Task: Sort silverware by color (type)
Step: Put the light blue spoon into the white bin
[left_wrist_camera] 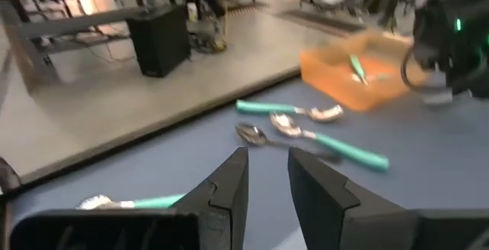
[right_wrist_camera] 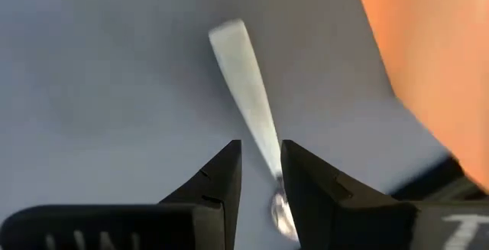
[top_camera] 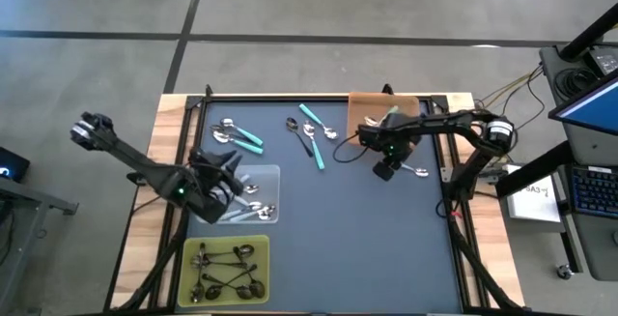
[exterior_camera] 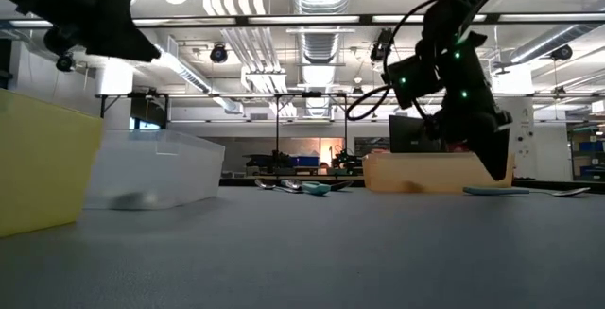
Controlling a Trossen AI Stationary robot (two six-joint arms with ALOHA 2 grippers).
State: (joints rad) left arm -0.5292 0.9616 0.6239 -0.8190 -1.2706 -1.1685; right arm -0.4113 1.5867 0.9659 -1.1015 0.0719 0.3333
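Note:
Teal-handled spoons lie on the dark mat at its far side [top_camera: 241, 136] [top_camera: 311, 134], and they show in the left wrist view [left_wrist_camera: 328, 143]. One teal spoon lies in the orange tray [top_camera: 390, 115]. Dark metal spoons fill the yellow tray [top_camera: 227, 270], and pale-handled spoons lie in the clear tray [top_camera: 253, 206]. My left gripper [top_camera: 220, 173] hovers over the clear tray's left part, slightly open [left_wrist_camera: 267, 175]. My right gripper [top_camera: 386, 168] hangs just above a pale-handled spoon [right_wrist_camera: 246, 89] [top_camera: 416, 171] lying flat on the mat, fingers slightly apart [right_wrist_camera: 260, 166] and clear of it [exterior_camera: 496, 169].
The orange tray [top_camera: 372, 103] sits at the mat's far edge, just behind my right gripper. The clear tray's wall [exterior_camera: 151, 167] and the yellow tray's wall [exterior_camera: 43, 167] stand at the mat's left side. Bare mat [top_camera: 357, 239] spreads across the near right.

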